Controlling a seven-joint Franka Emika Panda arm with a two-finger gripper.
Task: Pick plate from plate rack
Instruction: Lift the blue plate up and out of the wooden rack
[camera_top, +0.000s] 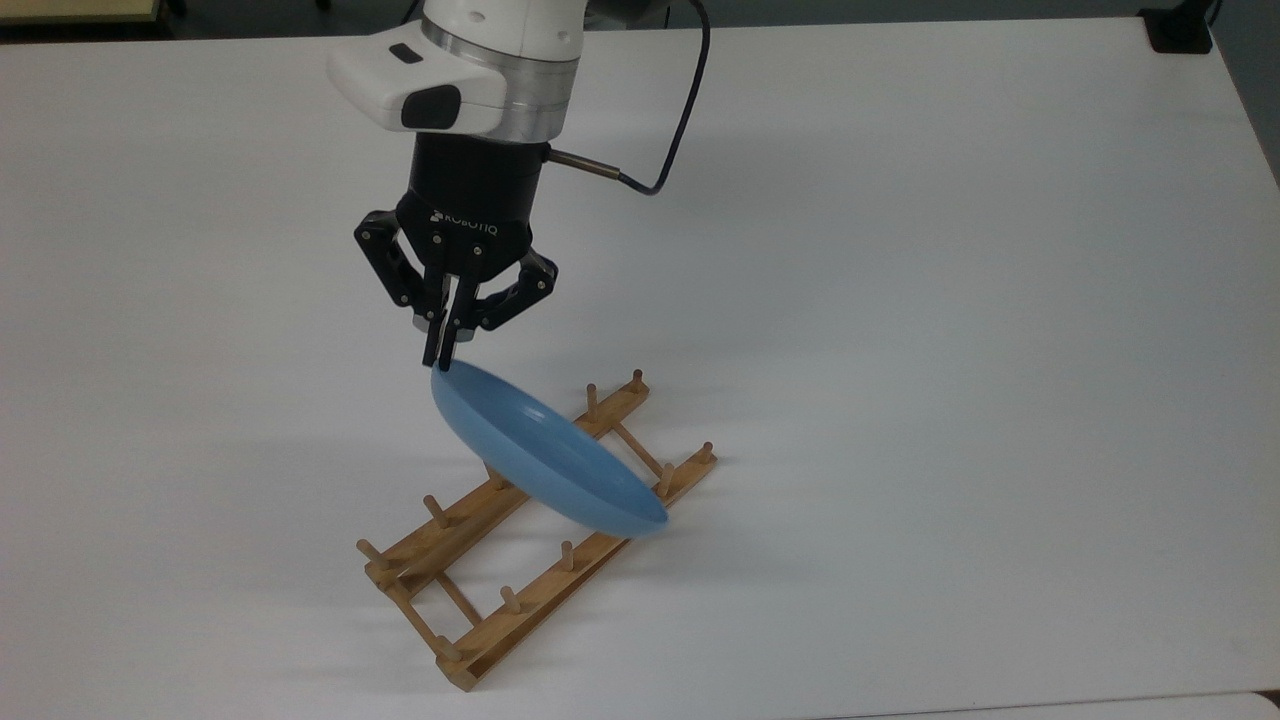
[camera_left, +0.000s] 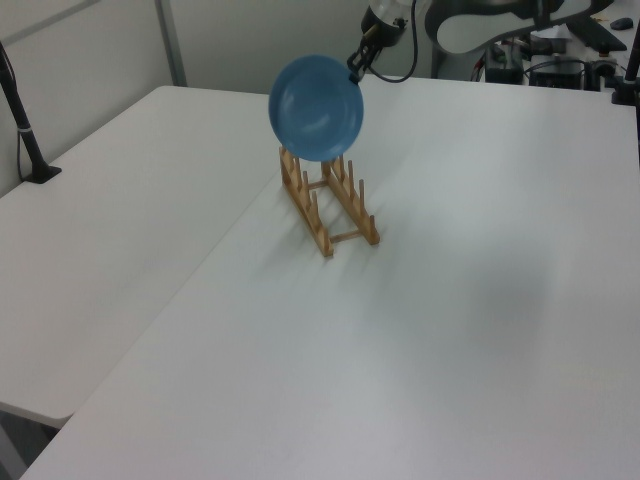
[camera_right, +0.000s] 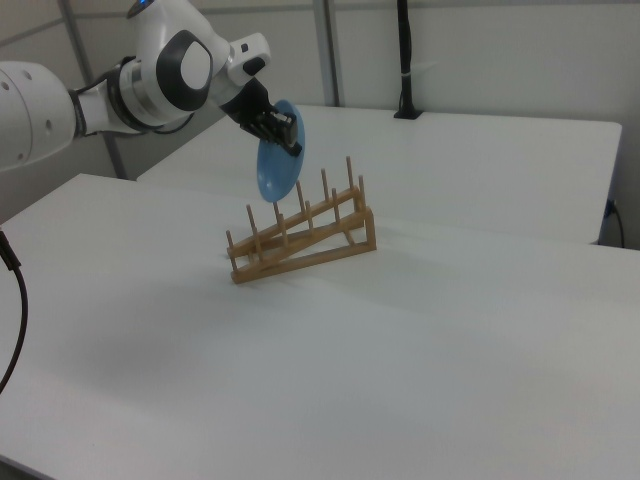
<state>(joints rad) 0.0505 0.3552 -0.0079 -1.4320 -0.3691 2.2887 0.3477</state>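
Biggest thing in the room is the white tabletop (camera_top: 950, 300), basically bare apart from the rack. The arm (camera_right: 150, 85) comes in from the upper left of the right view and drops down from the top edge in the top view, with a black cable looping off its wrist.

The plate rack (camera_top: 520, 540) sits low and a bit left of center in the top view: 2 wooden rails joined by thin crossbars, with short pegs sticking up along each rail. In the right view it sits mid-frame with one end propped higher than the other.

The plate (camera_top: 545, 462) is the light-blue one, hanging tilted on edge above the rack. In the left view it sits near the top center, and its lower rim looks just about level with the peg tips, so I'd say it's out of the slots or very nearly.

The claw (camera_top: 443, 357) is pinching the plate's top rim, fingers pressed together on that thin edge with the whole plate dangling below.

My read: this is the lift-out step, mostly done. The next move calls for more straight-up clearance before going sideways, and going slowly, since a grip on one rim edge lets the plate swing or slip.
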